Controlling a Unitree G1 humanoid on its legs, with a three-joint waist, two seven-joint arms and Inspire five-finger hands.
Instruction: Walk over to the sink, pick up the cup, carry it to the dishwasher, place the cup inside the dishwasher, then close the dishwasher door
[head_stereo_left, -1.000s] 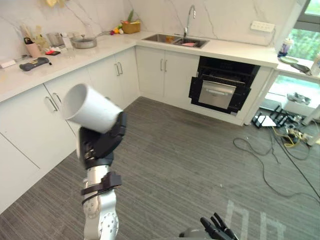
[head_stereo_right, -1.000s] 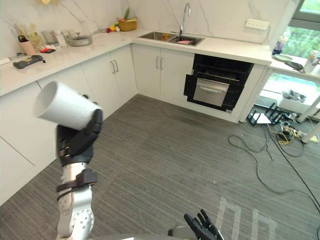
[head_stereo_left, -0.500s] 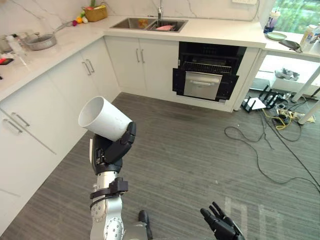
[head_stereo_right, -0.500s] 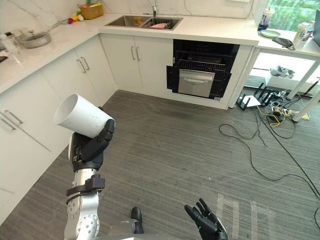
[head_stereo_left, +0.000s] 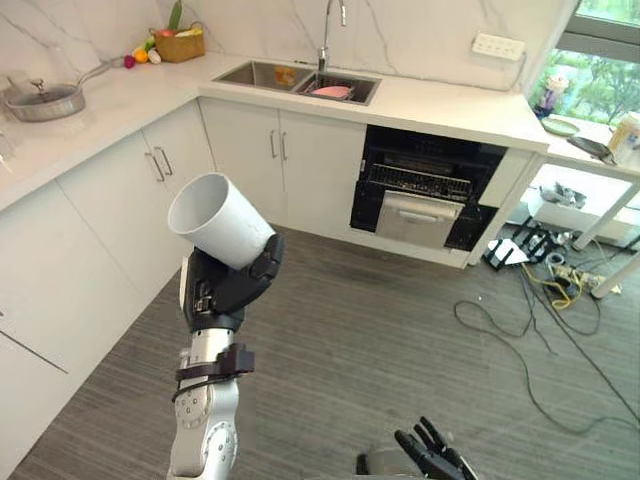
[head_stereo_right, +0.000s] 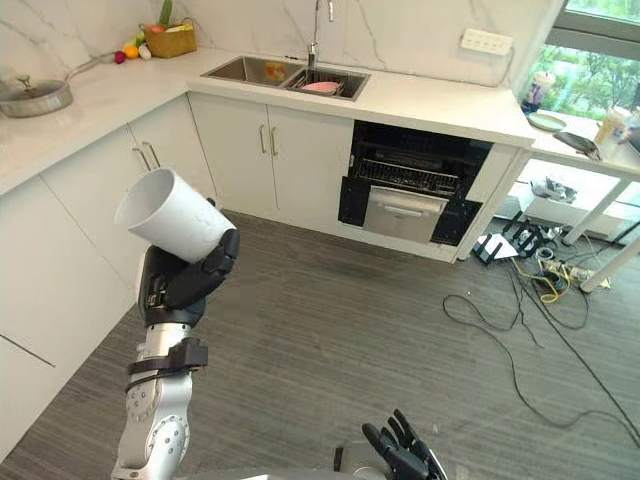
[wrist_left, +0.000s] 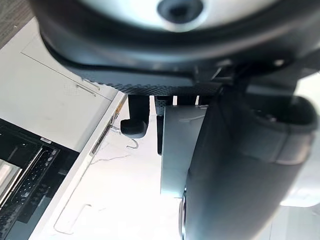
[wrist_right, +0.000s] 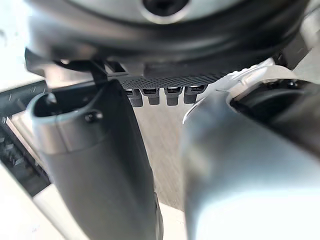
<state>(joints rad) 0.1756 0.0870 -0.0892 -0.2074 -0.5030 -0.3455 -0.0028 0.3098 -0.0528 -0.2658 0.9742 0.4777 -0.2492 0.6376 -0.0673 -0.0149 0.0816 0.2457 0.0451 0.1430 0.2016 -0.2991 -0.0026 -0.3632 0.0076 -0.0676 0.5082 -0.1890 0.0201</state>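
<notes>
**Left eye view.** The left hand (head_stereo_left: 228, 290) is raised on an upright forearm. Its fingers and thumb are curled round the closed end of the white cup (head_stereo_left: 220, 220). The cup is tilted, with its open mouth turned up and away from the dishwasher (head_stereo_left: 425, 190). The cup hangs over the grey floor (head_stereo_left: 380, 330), well apart from the dishwasher and on its left side. The dishwasher sits under the white tabletop (head_stereo_left: 450, 105), and its dark interior and a rack are visible. The sink (head_stereo_left: 295, 78) is set in the tabletop just to the left of the dishwasher, and a pink item lies in the sink. The right hand (head_stereo_left: 435, 462) is low in the view, well in front of the dishwasher. Its fingers are straight and spread and hold nothing. Loose cables (head_stereo_left: 530, 320) lie on the floor in front of the dishwasher, towards its right.

**Right eye view.** The cup (head_stereo_right: 175, 215) is tilted in the grip of the left hand (head_stereo_right: 180, 282), well apart from the dishwasher (head_stereo_right: 410, 190).

**Left wrist view.** The thumb and fingers of the left hand bracket a pale wall of the cup (wrist_left: 177, 150). The dishwasher's dark rack shows far beyond them.

**Right wrist view.** The fingertips (wrist_right: 150, 96) of the right hand stand in a row, clear of any object.
</notes>
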